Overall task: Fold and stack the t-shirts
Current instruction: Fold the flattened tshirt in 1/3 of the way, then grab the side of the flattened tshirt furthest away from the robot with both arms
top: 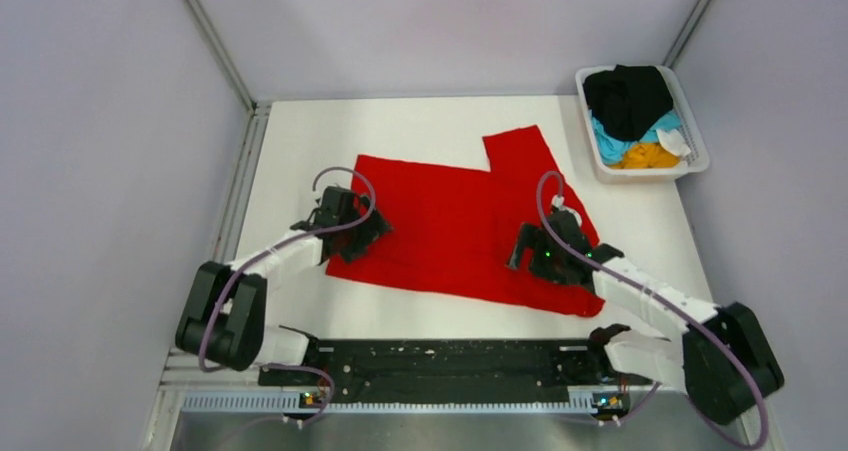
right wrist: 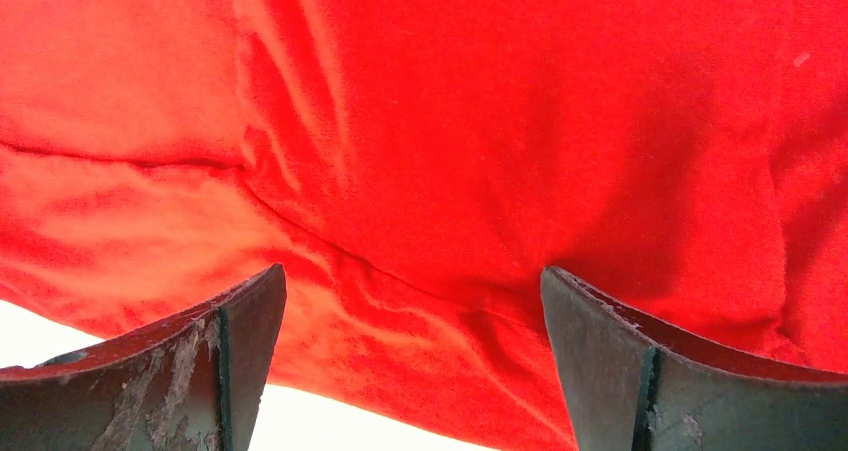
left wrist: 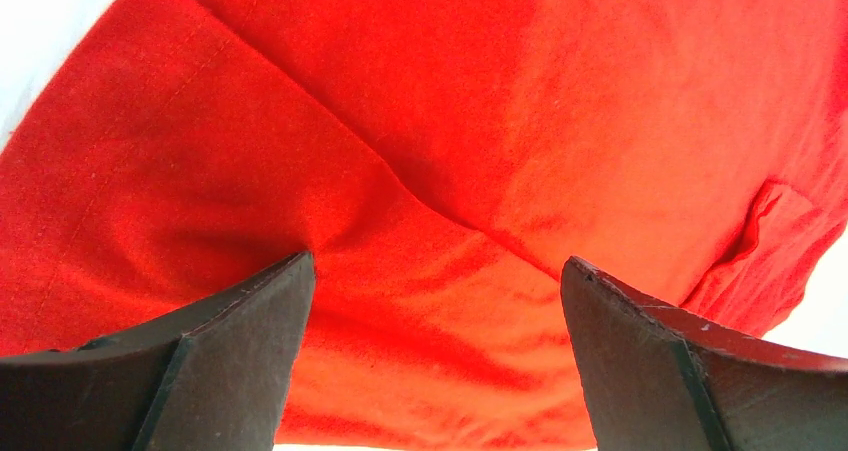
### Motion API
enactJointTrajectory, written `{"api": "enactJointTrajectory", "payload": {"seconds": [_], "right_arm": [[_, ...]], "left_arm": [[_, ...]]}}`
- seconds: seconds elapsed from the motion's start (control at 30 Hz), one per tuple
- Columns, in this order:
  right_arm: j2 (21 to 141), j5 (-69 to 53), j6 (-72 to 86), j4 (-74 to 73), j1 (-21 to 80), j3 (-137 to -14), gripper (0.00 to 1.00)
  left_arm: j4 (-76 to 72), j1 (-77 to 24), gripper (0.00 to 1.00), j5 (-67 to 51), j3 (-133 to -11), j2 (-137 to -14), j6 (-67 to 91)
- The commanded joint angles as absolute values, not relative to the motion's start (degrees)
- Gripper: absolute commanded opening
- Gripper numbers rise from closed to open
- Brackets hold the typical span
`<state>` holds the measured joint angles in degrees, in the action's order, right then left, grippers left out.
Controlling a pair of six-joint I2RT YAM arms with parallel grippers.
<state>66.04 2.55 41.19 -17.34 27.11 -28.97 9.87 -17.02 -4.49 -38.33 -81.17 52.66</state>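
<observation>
The red t-shirt [top: 455, 216] lies spread flat on the white table, one sleeve sticking out toward the back. My left gripper [top: 365, 233] is over the shirt's left edge, open, with the cloth [left wrist: 470, 171] under its spread fingers. My right gripper [top: 528, 251] is over the shirt's near right part, open, above wrinkled red cloth [right wrist: 450, 151] close to the near hem. Neither holds anything. The black [top: 628, 99], light blue [top: 610, 143] and orange-yellow [top: 650, 155] t-shirts lie piled in the basket.
A white plastic basket [top: 694, 121] stands at the back right corner of the table [top: 420, 126]. Grey walls with metal corner posts close in the table on three sides. A black rail [top: 440, 363] runs along the near edge between the arm bases.
</observation>
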Motion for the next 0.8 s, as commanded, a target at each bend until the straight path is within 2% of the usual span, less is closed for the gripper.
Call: {"api": "enactJointTrajectory", "payload": {"seconds": [0.0, 0.17, 0.33, 0.53, 0.67, 0.77], "right_arm": [[56.2, 4.2, 46.8, -29.0, 28.1, -25.2, 0.96], [48.3, 4.0, 45.3, -29.3, 28.2, -24.5, 0.97], [47.6, 6.4, 40.9, -28.9, 28.2, -27.5, 0.98], [49.6, 9.8, 37.2, -24.7, 28.2, -34.6, 0.99], [52.7, 15.2, 36.9, -18.8, 28.1, -37.7, 0.99], [57.5, 15.0, 33.8, -11.9, 27.7, -40.7, 0.99]], "left_arm": [[23.8, -21.0, 0.99, -0.8, -30.0, -75.8, 57.1], [27.4, -22.3, 0.99, 1.9, -24.3, -65.7, 60.4], [29.7, -22.4, 0.99, 2.5, -23.7, -58.9, 60.8], [32.7, -22.4, 0.99, 9.7, -32.0, -56.8, 56.3], [33.3, -20.6, 0.99, 15.5, -40.6, -61.0, 52.9], [30.6, -15.5, 0.99, 15.1, -47.0, -66.7, 49.7]]}}
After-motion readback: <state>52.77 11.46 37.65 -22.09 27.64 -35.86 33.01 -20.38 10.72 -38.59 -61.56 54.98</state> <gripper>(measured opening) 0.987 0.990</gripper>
